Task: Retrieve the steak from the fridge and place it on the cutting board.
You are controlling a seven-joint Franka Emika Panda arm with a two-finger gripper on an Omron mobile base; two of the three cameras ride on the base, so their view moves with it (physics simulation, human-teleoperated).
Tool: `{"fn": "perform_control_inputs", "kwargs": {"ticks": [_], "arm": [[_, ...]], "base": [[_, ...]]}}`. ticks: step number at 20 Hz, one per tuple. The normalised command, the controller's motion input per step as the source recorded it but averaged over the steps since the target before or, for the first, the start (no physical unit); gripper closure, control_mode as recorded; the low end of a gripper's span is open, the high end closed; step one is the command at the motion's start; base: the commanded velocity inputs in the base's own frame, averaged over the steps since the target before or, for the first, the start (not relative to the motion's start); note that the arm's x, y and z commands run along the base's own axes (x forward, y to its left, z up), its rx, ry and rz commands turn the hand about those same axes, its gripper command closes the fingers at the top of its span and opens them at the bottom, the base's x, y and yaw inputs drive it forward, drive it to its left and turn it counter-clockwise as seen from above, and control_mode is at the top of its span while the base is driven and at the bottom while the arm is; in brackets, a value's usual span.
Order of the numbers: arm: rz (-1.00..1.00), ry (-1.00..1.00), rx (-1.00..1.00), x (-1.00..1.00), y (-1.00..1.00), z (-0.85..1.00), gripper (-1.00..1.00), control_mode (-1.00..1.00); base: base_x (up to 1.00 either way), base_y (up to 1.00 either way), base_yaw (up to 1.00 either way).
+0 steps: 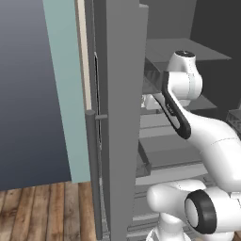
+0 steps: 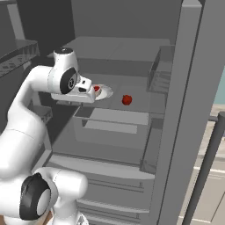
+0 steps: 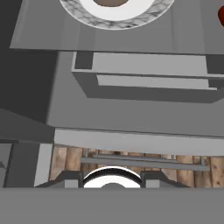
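**Left base view:** the tall all-grey fridge (image 1: pixel 120 117) has its door swung open toward the cam, prob. so the arm can get at the shelves. The long vertical grey bar handle (image 1: pixel 92 160) is on the door's outer face. The white arm runs past the door edge into the fridge. Count: 1 door, 1 handle.

**Right base view:** landmark is the round white plate w/ patterned rim (image 2: pixel 107 93), flat on a mid shelf. The steak (image 2: pixel 96 88), a small red slab of meat, lies on the plate, on the arm-side half. It's served on a dish, so it sits a bit proud of the shelf. The small glossy red ball (image 2: pixel 127 99) sits on the same shelf, near the plate on the door side, apart from it and not the target. The two-finger gripper (image 2: pixel 91 94) is right at the plate's arm-side rim, about level w/ the steak. I read this as the approach for the grab. Jaws are open, w/ nothing between them. They're already spread for taking the meat. Count: 1 plate, 1 steak, 1 ball.

**Hand view:** the plate (image 3: pixel 113 19) is at the top edge, w/ the steak (image 3: pixel 109 2) a brownish sliver on it. The ball (image 3: pixel 221 15) is at the far right, beside the plate. Below the plate's shelf, a grey drawer front (image 3: pixel 144 74) juts out. Further down are plank-wood floor strips (image 3: pixel 65 159). The cam looks down the shelf front, so the hand prob. hangs just outside the plate rim. Steak not yet lifted, and the cutting board leg is all to come.
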Motion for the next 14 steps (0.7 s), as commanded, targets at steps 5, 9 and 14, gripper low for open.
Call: {"fn": "perform_control_inputs", "kwargs": {"ticks": [5,9,14], "arm": [[-0.04,0.01,0.04,0.37,-0.18,0.00,-1.00,-1.00],[-0.03,0.00,0.04,0.55,-0.05,0.00,-1.00,-1.00],[-0.04,0.00,0.03,0.63,0.00,0.00,-1.00,-1.00]], "base": [[0.00,0.00,0.00],[0.00,0.00,0.00],[0.00,0.00,0.00]]}}
